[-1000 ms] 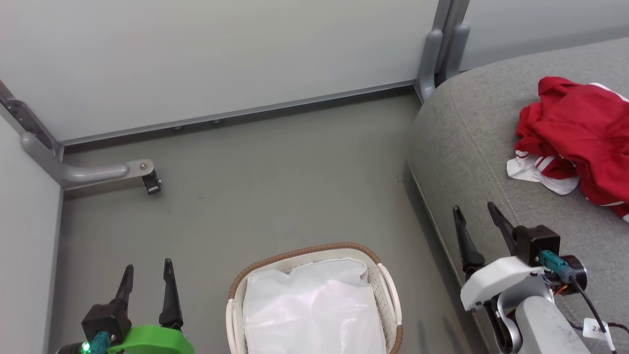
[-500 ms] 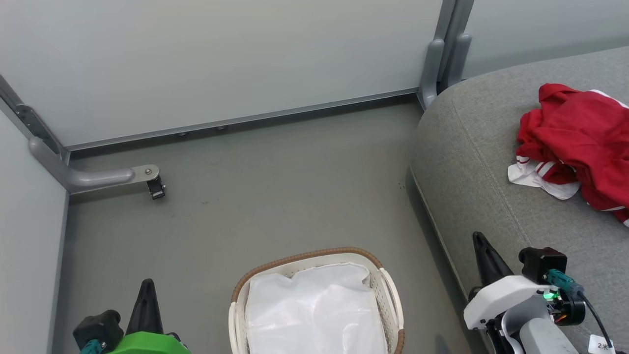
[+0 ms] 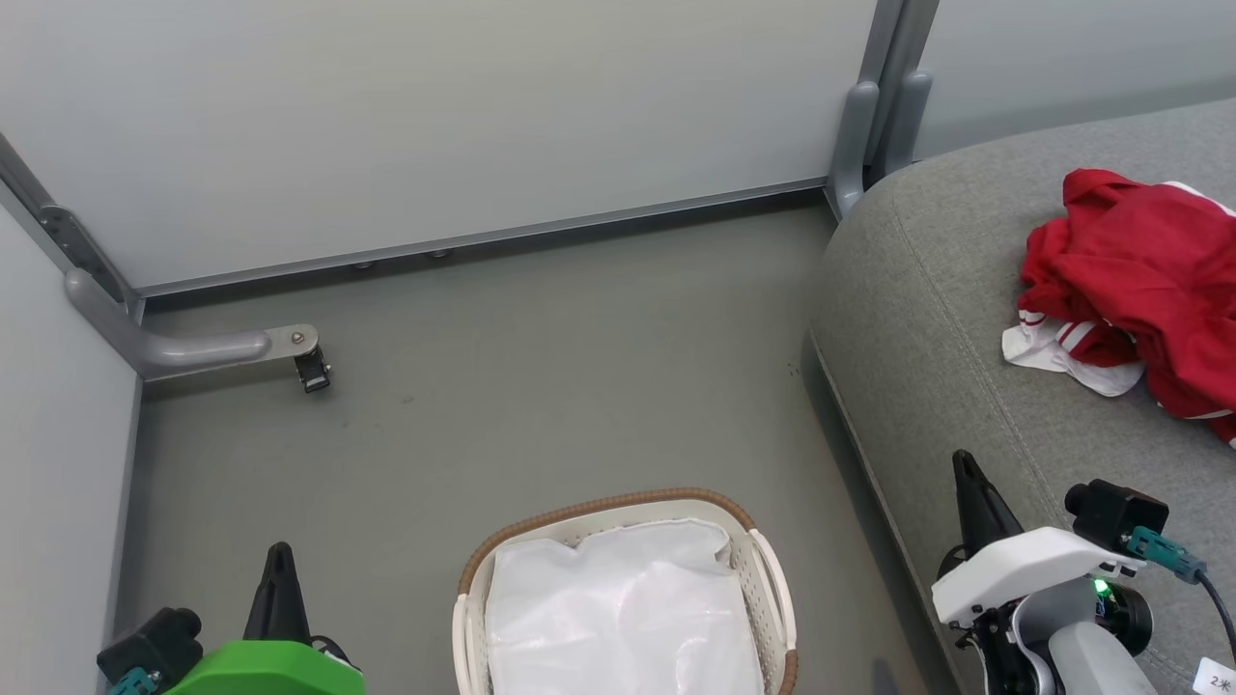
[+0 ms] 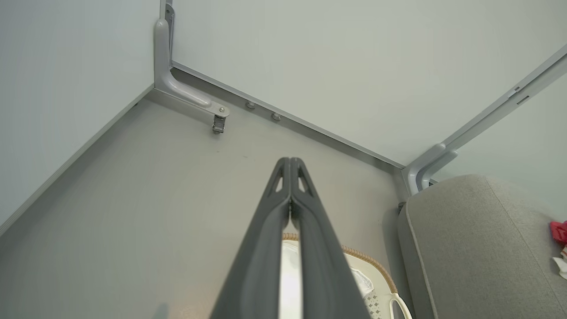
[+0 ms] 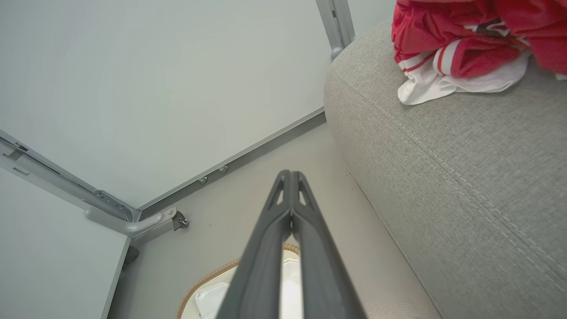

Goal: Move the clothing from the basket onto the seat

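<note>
The red clothing (image 3: 1139, 280) with white striped trim lies crumpled on the grey seat (image 3: 946, 319) at the right; the right wrist view has the clothing (image 5: 465, 40) at its top right. On the floor at bottom centre stands the basket (image 3: 772, 579), brown-rimmed, holding a white plastic liner sheet (image 3: 618, 618). My left gripper (image 3: 280, 555) is shut and empty at the lower left, left of the basket. My right gripper (image 3: 964, 463) is shut and empty at the lower right, over the seat's front edge. In each wrist view the fingers (image 4: 290, 164) (image 5: 290, 175) are pressed together.
Pale partition walls close the back and left, with a grey bracket foot and caster (image 3: 311, 367) on the floor at the left. A grey post (image 3: 869, 125) stands behind the seat's corner. Bare grey floor (image 3: 541, 367) lies between the basket and the wall.
Both grippers have gone from open to shut and sunk lower in the head view. The camera has shifted slightly; the clothing and basket stay put.
</note>
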